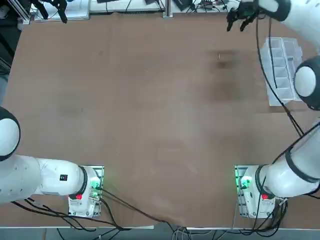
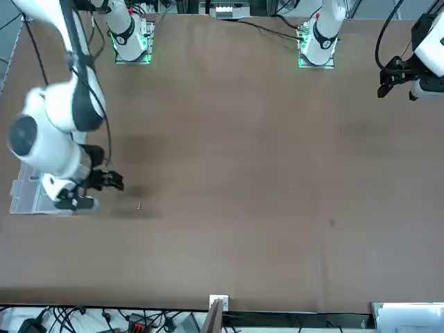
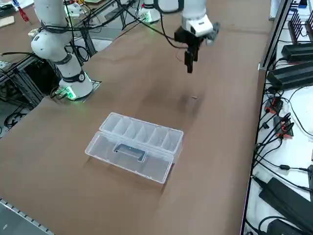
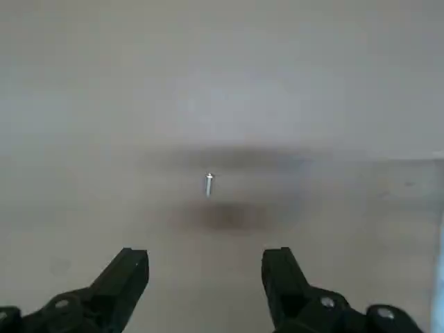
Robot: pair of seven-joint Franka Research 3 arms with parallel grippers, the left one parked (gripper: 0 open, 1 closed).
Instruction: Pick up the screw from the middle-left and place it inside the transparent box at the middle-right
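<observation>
Your screw [image 4: 209, 184] looks like bright, shiny metal against the smooth brown table [image 3: 146, 205], whose surface has a soft satin sheen. You have a glossy, clear plastic organiser box [image 3: 134, 147], while your end effector [image 4: 205, 277] shows matt black fingers with shiny metal screw heads.
</observation>
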